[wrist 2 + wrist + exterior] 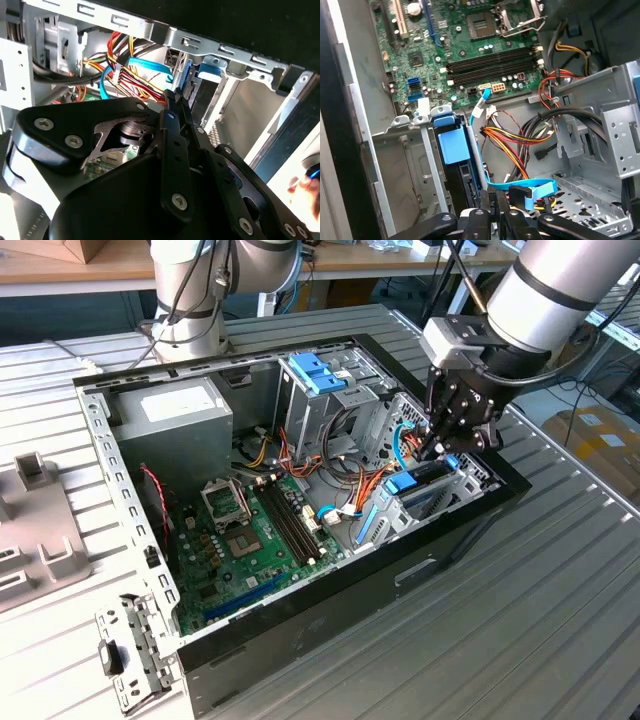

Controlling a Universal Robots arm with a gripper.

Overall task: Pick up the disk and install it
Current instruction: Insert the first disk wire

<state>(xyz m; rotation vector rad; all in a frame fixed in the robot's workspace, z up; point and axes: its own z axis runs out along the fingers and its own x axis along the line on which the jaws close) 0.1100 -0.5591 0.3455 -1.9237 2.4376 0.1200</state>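
Observation:
The disk (pixel 418 483), dark with a bright blue carrier and tab, stands on edge in the metal drive bay (pixel 462 480) at the exterior view's right end of the open computer case. In the first wrist view its blue tab and dark body, the disk (pixel 453 146), sit between the bay's rails. My black gripper (pixel 436 450) hangs just over the disk's end away from the tab. In both wrist views the gripper (pixel 175 96) (pixel 495 204) has its fingers almost closed, right at the disk's edge.
A bundle of red, yellow and blue cables (pixel 520 145) runs beside the bay. The motherboard (pixel 250 540) fills the case floor, with a grey power supply (pixel 175 415) and a pale blue bracket (pixel 315 370) at the back. A loose metal panel (pixel 130 655) lies on the table.

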